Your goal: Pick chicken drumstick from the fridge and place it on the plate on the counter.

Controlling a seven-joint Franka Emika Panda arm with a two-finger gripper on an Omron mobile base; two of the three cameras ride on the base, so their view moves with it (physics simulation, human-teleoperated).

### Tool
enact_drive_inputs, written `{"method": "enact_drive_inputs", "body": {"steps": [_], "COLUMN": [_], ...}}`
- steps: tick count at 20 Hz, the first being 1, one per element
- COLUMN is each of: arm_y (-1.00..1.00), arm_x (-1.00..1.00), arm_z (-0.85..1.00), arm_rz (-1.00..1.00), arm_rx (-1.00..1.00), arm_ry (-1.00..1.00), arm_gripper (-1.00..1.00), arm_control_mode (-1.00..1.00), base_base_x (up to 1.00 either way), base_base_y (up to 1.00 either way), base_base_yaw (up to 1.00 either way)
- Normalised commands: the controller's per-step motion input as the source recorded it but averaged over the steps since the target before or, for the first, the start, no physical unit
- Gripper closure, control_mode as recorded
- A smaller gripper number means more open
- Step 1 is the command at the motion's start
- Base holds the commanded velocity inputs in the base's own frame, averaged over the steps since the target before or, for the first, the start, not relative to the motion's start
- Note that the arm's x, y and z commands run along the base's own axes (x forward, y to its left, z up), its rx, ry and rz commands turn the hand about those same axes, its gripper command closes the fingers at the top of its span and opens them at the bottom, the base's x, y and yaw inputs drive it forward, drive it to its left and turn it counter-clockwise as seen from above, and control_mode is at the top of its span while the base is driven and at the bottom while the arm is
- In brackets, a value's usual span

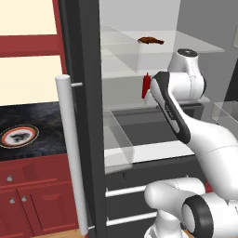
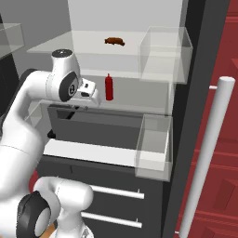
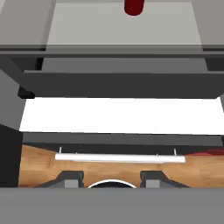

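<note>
The chicken drumstick [image 1: 151, 41] [image 2: 115, 41] lies on the upper glass shelf of the open fridge [image 1: 88, 93], toward the back. My gripper [image 3: 111, 178] hangs in front of the fridge, well below that shelf and about level with the shelf under it. It points down toward the lower drawers. Its fingertips [image 3: 70, 177] stand apart with nothing between them, so it is open. The hand [image 2: 88, 90] sits just left of an upright red bottle in the right base view. The plate [image 1: 18, 135] rests on the black counter [image 1: 46, 118], left of the fridge.
A red bottle [image 1: 146, 86] [image 2: 109, 87] [image 3: 133, 6] stands on the middle shelf beside my hand. Clear door bins [image 2: 165, 53] [image 2: 153, 146] hang on the open door, whose long silver handle [image 1: 69, 148] [image 2: 209, 158] faces outward. White drawer handles [image 3: 118, 158] run below.
</note>
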Motion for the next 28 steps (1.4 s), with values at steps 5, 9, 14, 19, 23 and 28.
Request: {"method": "enact_drive_inputs", "body": {"steps": [5, 9, 14, 19, 23, 28], "arm_y": [0.0, -0.02, 0.0, 0.0, -0.17, -0.21], "arm_x": [0.0, -0.02, 0.0, 0.0, 0.0, 0.0], "arm_z": [0.08, 0.16, 0.46, 0.66, 0.71, 0.62], "arm_rz": [0.0, 0.0, -0.01, 0.0, 0.0, -0.01], "arm_rx": [0.01, 0.0, 0.0, 0.0, 0.0, 0.02], "arm_ry": [-0.1, -0.3, -0.27, -0.12, -0.02, -0.01], "arm_gripper": [-1.0, -1.0, -1.0, -1.0, -1.0, -1.0], "arm_control_mode": [-1.0, -1.0, -1.0, -1.0, -1.0, -1.0], "base_base_x": [0.0, 0.0, 0.0, 0.0, 0.0, 0.0], "base_base_y": [0.0, 0.0, 0.0, 0.0, 0.0, 0.0], "base_base_yaw": [0.0, 0.0, 0.0, 0.0, 0.0, 0.0]}}
